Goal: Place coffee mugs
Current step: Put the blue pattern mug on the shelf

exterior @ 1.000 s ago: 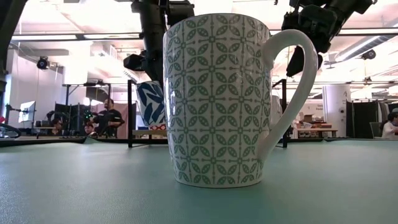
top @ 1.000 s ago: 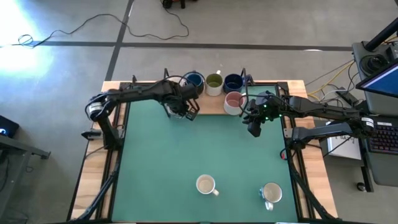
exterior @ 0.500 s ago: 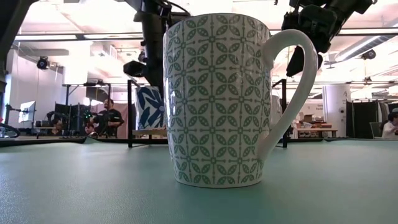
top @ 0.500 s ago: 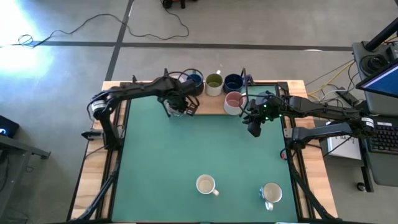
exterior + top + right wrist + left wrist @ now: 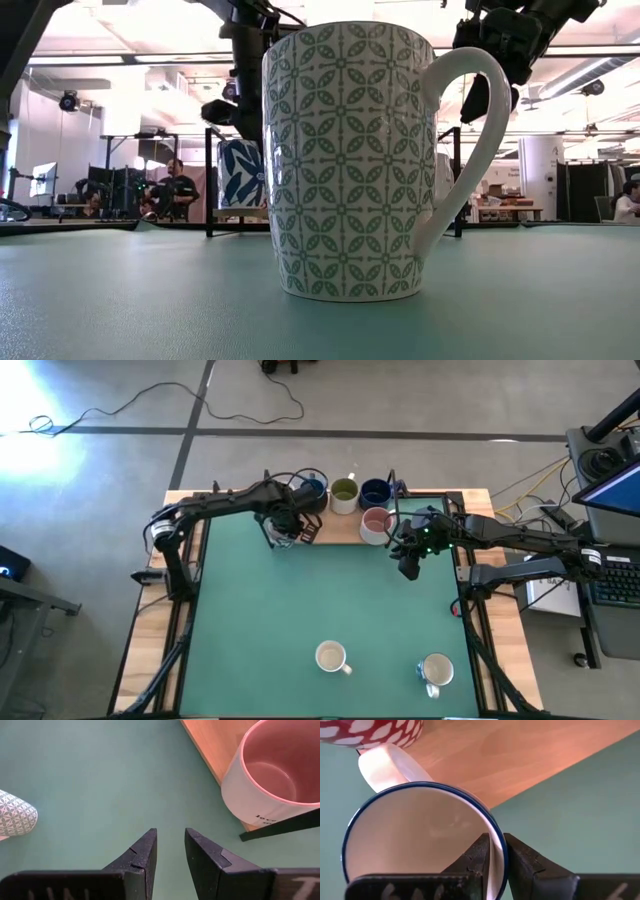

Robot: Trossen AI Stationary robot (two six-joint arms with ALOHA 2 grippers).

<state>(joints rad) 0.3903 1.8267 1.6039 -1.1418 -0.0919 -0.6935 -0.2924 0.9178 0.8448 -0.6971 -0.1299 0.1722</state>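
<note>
Lowered since before, left fingers [image 5: 495, 865] pinch the blue-rimmed mug [image 5: 420, 845]; right fingers [image 5: 167, 857] hang spread.

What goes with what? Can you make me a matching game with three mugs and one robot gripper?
Things:
1. pink-inside mug
2. green-patterned mug
3. blue-rimmed mug
4. right gripper

Places or states:
A. rim between the left gripper's fingers
B. open and empty above the green mat
C. standing on the green mat
D. on the wooden board

Pairs: 1-D, 2-C, 3-A, 4-B
</note>
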